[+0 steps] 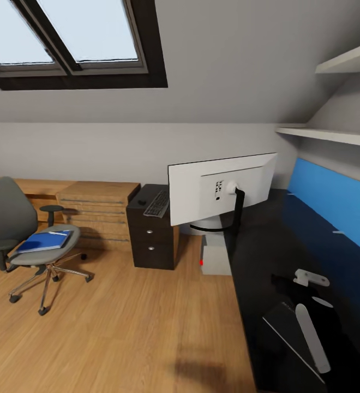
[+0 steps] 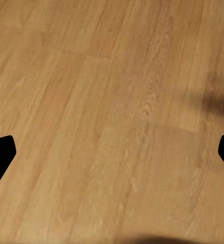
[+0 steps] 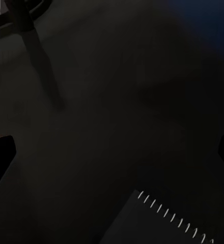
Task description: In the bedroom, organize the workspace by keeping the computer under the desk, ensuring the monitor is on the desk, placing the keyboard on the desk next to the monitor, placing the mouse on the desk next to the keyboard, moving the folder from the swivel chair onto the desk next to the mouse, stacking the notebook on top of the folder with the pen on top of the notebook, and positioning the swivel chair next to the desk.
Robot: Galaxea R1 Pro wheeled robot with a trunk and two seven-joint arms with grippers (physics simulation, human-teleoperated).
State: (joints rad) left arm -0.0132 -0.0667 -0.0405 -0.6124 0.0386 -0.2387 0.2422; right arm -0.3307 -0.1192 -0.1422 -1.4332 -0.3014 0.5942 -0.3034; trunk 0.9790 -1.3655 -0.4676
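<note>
Attic bedroom, head view: desk (image 1: 267,256) runs along the right side, black top, blue back panel (image 1: 333,202). Monitor (image 1: 221,187) stands at the desk's far end, white back facing the camera, black stem down to a round base on the top. Computer (image 1: 215,256) sits on the wood floor (image 1: 131,333) at the desk's far-left corner, partly under the top, grey case with a small red light on its near-left edge. Dark drawer cabinet (image 1: 153,234) is just left of it; keyboard (image 1: 157,203) lies on the cabinet top, mouse (image 1: 142,202) just beside it at the top's left edge. Low light-wood cabinets (image 1: 95,210) continue left along the wall. Swivel chair (image 1: 24,240) is well apart from the desk, at the left, with the blue folder (image 1: 43,240) flat on its seat. Notebook (image 1: 289,327) lies on the desk near its near-left edge; the right arm (image 1: 311,333) hangs over it. Pen not made out.

Left gripper (image 2: 112,157): wrist view shows two black fingertips (image 2: 0,155) far apart at the frame edges, wide, nothing between, bare floor below. Right gripper (image 3: 112,157): fingertips (image 3: 0,157) equally wide apart, empty, above the dark desk top, with the notebook's spiral-bound edge (image 3: 175,216) below and the monitor stem (image 3: 23,18) further off.
</note>
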